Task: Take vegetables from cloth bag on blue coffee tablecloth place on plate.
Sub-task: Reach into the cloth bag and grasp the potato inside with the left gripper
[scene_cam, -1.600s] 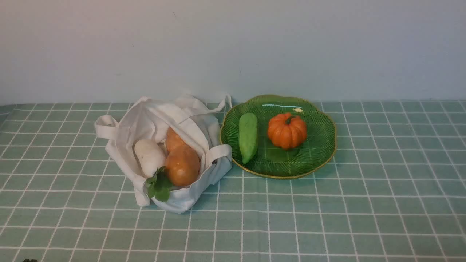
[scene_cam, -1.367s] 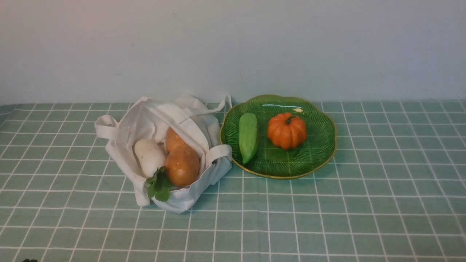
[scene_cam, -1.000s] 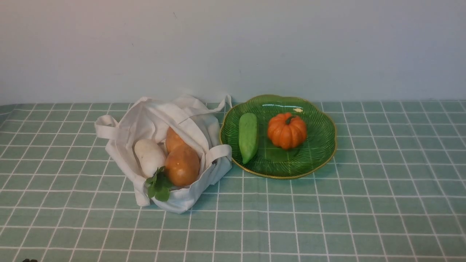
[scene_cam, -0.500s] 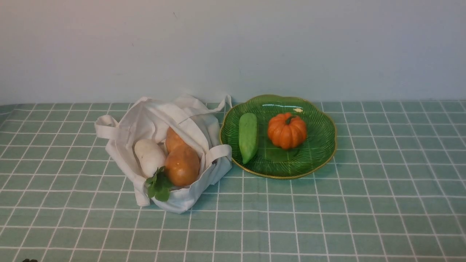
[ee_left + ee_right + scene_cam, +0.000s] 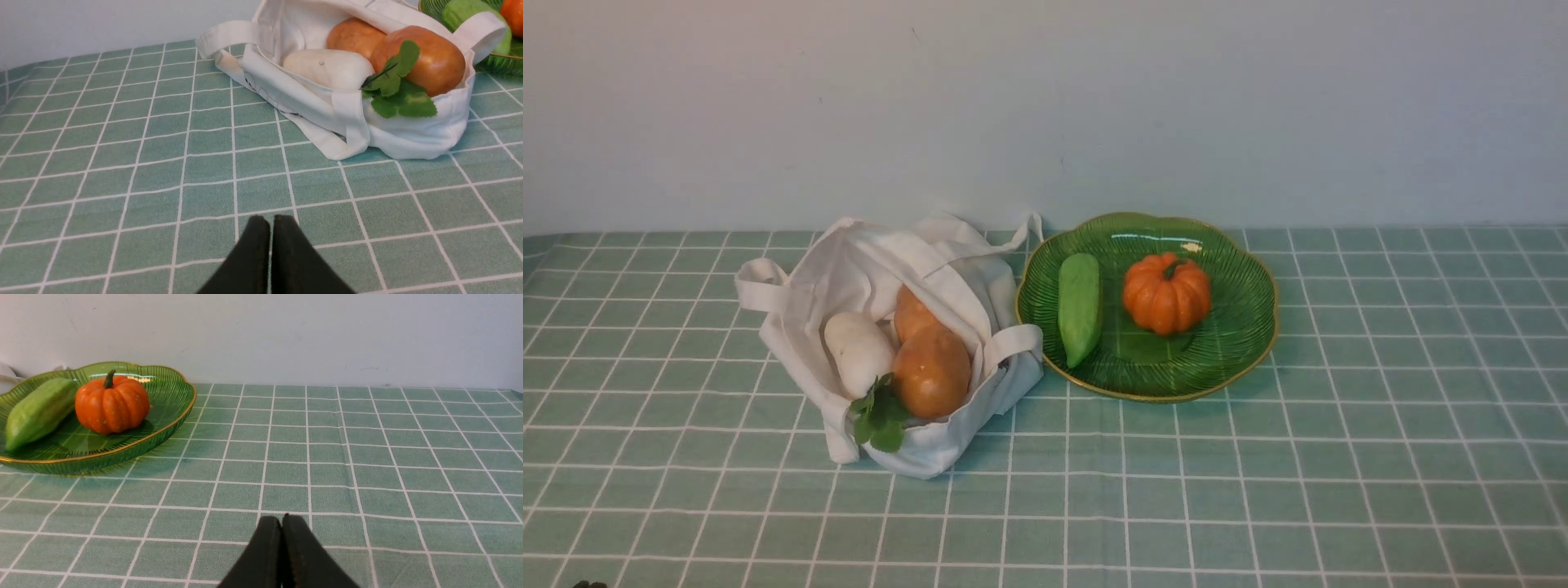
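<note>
Here, the left end effector (image 5: 270,223) and right end effector (image 5: 281,522) are pressed closed, empty; some vegetables (image 5: 931,371) lie inside the cloth bag (image 5: 849,261).

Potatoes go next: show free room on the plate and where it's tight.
Free: the plate in front of the pumpkin and right of it, to the rim. Crowded: the left edge, gourd beside the bag.

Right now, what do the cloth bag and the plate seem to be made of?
The cloth bag: soft off-white woven fabric, probably cotton, matte; it creases and slumps. The plate: probably tinted glass or plastic, glossy; it has bright highlights, and fine ribs show in it.
</note>
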Controlling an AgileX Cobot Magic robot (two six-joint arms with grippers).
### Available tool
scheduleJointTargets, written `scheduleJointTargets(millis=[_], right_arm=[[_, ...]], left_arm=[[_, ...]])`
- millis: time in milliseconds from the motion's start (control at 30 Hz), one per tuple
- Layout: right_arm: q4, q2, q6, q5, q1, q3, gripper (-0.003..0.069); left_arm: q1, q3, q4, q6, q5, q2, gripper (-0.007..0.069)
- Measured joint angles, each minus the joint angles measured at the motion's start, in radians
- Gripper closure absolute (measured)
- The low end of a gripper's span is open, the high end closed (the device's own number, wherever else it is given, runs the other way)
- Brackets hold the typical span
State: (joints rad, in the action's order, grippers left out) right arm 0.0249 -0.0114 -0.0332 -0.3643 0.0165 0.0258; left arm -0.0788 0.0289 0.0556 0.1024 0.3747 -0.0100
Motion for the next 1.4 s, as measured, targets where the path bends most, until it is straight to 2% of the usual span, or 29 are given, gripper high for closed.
scheduleJointTargets(millis=[67,200,233,367,467,633,700,800,833,967,1000,1033,1167,1333,1400], right_arm=[[0.0,0.0,0.0,0.0,0.0,0.0,0.0676],[0.0,0.0,0.0,0.0,0.0,0.0,0.0676],[0.0,0.0,0.0,0.0,0.0,0.0,0.0676],[0.0,0.0,0.0,0.0,0.0,0.0,0.0676],[0.0,0.0,0.0,0.0,0.0,0.0,0.0676],[0.0,0.0,0.0,0.0,0.0,0.0,0.0676],[0.0,0.0,0.0,0.0,0.0,0.0,0.0676],[0.0,0.0,0.0,0.0,0.0,0.0,0.0676],[0.0,0.0,0.0,0.0,0.0,0.0,0.0676],[0.0,0.0,0.0,0.0,0.0,0.0,0.0676],[0.0,0.0,0.0,0.0,0.0,0.0,0.0676],[0.0,0.0,0.0,0.0,0.0,0.0,0.0676],[0.0,0.0,0.0,0.0,0.0,0.0,0.0676],[0.0,0.0,0.0,0.0,0.0,0.0,0.0676],[0.0,0.0,0.0,0.0,0.0,0.0,0.0676]], left_arm=[[0.0,0.0,0.037,-0.025,0.0,0.0,0.0629],[0.0,0.0,0.395,-0.249,0.017,0.0,0.0629],[0.0,0.0,0.519,-0.326,0.023,0.0,0.0629],[0.0,0.0,0.857,-0.432,0.022,0.0,0.0629],[0.0,0.0,0.961,-0.434,0.008,0.0,0.0629],[0.001,-0.003,1.063,-0.412,-0.047,0.0,0.0629],[0.001,-0.018,1.069,-0.383,-0.043,0.0,0.0629],[0.001,-0.141,1.073,-0.251,-0.037,0.043,0.0629],[0.001,-0.141,1.072,-0.242,-0.035,0.043,0.0629],[0.001,-0.309,1.01,-0.065,0.077,0.283,0.0629],[0.001,-0.383,0.952,-0.003,0.174,0.426,0.0629],[0.001,-0.383,0.944,0.004,0.185,0.426,0.0629],[0.001,-0.578,0.747,0.101,0.398,0.759,0.0629],[0.001,-0.884,0.487,0.114,0.576,1.116,0.0613],[0.001,-0.944,0.453,0.104,0.601,1.189,0.0601]])
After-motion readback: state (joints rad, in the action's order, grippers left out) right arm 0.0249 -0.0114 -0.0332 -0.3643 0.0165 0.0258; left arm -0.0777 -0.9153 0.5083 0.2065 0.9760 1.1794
